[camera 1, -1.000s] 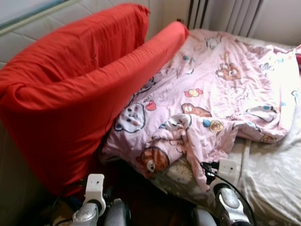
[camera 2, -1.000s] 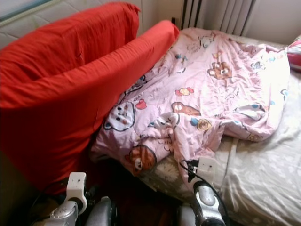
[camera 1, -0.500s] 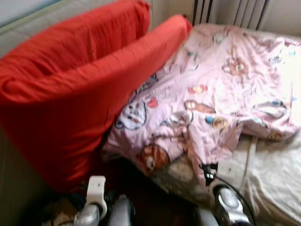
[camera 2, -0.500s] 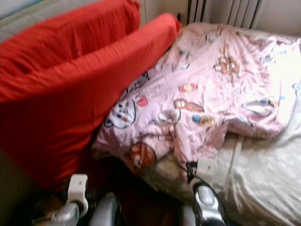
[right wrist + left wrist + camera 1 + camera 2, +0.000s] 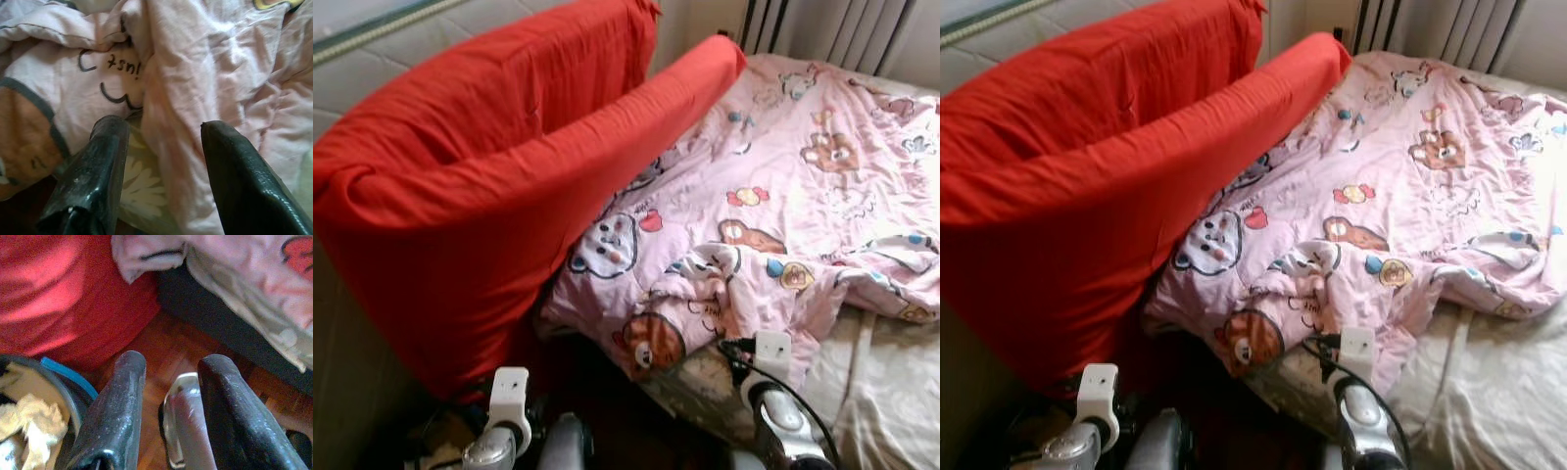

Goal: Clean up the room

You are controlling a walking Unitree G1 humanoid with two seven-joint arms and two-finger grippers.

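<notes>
At the far left, 1 big red folded cushion stands propped on edge against the wall at the bed's foot end. Low beside it the left gripper (image 5: 166, 421) hangs idle above the wooden floor (image 5: 161, 350), its fingers parted and empty, next to a bin (image 5: 54, 391) with crumpled paper in it.

Further right, the pink cartoon-print quilt (image 5: 783, 225) lies rumpled across the bed (image 5: 891, 411), its bunched corner spilling over the near edge. The right gripper (image 5: 164, 169) is raised to that edge with its jaws spread and nothing between them; the quilt's hanging fold sits right ahead of the fingertips (image 5: 105, 142), just beside them (contact can't be confirmed).

This looks like the approach stage of tidying the bed. The next move likely calls for pushing the right gripper forward until 1 thick fold lies between the fingers, then closing, taking quilt alone and not the pale sheet under it.
</notes>
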